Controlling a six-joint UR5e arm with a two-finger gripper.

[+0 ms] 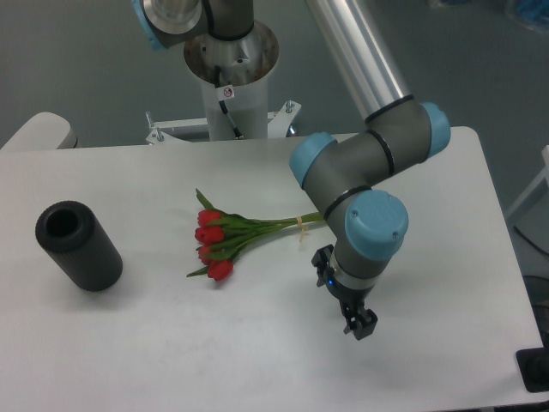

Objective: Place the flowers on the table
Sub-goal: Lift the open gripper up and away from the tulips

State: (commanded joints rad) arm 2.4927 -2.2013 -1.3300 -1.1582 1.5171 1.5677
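The flowers (225,240) lie flat on the white table (171,343), red buds pointing toward the left and the green stems running right, where a pale band (300,223) ties them near the arm's elbow. The gripper (361,327) hangs above bare tabletop to the right of and nearer the camera than the bunch, apart from it, holding nothing; its fingers are wide apart. A black cylinder (78,245) stands upright at the left, well apart from the flowers, its open end facing up.
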